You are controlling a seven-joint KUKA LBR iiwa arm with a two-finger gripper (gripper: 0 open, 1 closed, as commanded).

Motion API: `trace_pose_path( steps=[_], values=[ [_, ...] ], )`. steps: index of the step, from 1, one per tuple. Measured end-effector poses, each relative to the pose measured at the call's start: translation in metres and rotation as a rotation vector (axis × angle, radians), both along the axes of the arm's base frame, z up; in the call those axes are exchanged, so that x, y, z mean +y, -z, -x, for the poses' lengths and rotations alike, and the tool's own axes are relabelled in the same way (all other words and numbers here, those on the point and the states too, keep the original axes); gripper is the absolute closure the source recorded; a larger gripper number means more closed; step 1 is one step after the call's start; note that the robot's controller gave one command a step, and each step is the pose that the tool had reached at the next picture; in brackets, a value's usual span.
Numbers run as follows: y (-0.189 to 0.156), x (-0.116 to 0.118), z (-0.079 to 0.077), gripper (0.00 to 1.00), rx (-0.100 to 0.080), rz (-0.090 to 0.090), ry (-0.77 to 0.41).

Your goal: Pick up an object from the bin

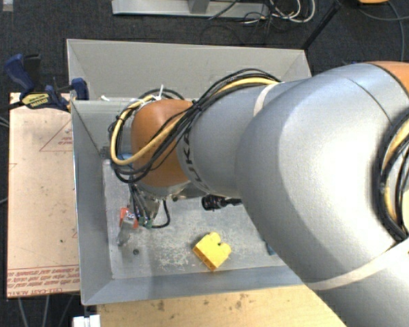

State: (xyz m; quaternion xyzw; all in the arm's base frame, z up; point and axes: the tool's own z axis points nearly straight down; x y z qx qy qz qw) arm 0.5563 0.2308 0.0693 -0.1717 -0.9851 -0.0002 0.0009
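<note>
My gripper hangs low over the left part of the bin floor, just under the arm's orange cover. Right beside it on the left lies a small red thing, with a thin grey piece running down from it toward the bin's front. Whether the gripper touches either of them I cannot tell. A yellow block with a notch in its top lies on the floor to the gripper's lower right, apart from it.
A black cylindrical thing lies mid-bin, half under the arm. A small blue bit shows by the arm's edge at the right. The arm covers the bin's right half and back.
</note>
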Motion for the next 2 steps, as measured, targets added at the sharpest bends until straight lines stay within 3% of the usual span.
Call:
trace_pose_path(
  steps=[1,2],
  values=[
    [0.000,-0.001,0.000,1.00,-0.001,0.000,0.003],
    [-0.001,-0.011,-0.022,1.00,-0.005,-0.001,0.010]
  ],
)
